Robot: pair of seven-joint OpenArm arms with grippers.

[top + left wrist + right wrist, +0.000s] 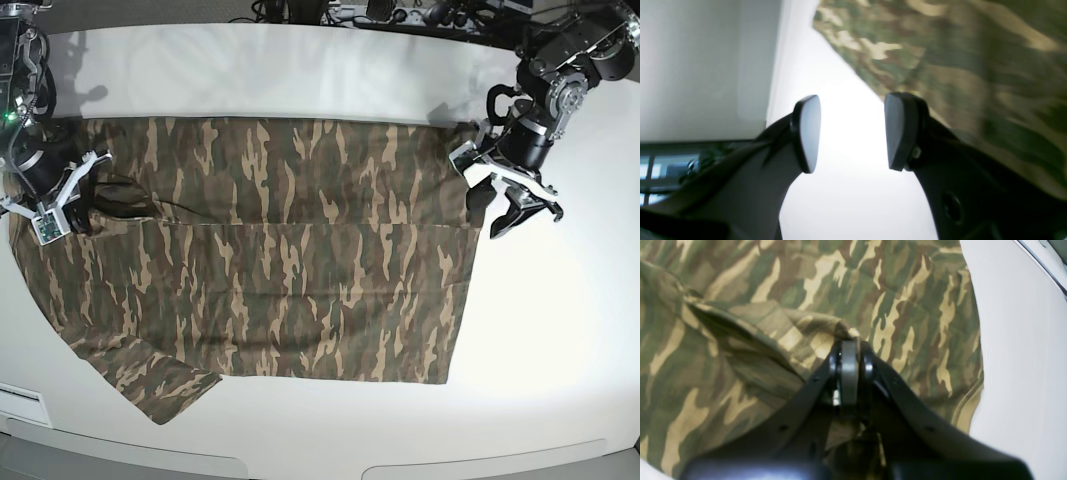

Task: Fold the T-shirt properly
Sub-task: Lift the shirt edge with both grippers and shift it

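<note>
The camouflage T-shirt lies partly folded on the white table, with one sleeve pointing toward the front left corner. My right gripper is shut on a raised fold of the T-shirt at its left end, seen in the base view as the right gripper. My left gripper is open with nothing between its pads. It hovers over bare table just off the edge of the T-shirt, and the base view places the left gripper at the cloth's right edge.
Cables and equipment line the table's back edge. The left arm's base stands at the back right, the right arm's base at the back left. Bare white tabletop lies to the right of the cloth and in front of it.
</note>
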